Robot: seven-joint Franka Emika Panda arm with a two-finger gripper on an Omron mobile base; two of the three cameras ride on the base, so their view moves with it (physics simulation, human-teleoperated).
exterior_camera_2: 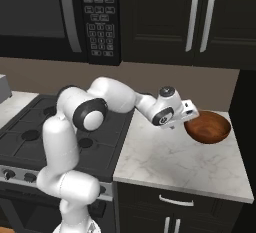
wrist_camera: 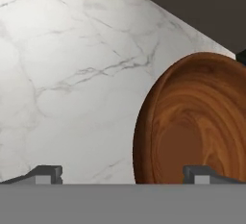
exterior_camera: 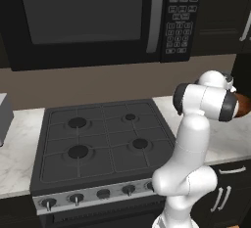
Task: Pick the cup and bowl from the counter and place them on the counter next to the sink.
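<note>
The bowl [exterior_camera_2: 208,126] sits on the counter [exterior_camera_2: 165,164] right of the stove [exterior_camera: 98,139]. The gripper [wrist_camera: 122,174] hovers wide open, empty, straddling the bowl's near rim. Descending off-centre could strike the rim and tip or skid the bowl.

Glossy wood-grain bowl [wrist_camera: 192,127] on smooth, veined marble counter [wrist_camera: 72,74].

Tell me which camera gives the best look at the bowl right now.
Right base view: the bowl appears nearly whole on the counter beside the open pincer. Hand view crops its far side; left base view shows just a sliver behind the arm.
</note>
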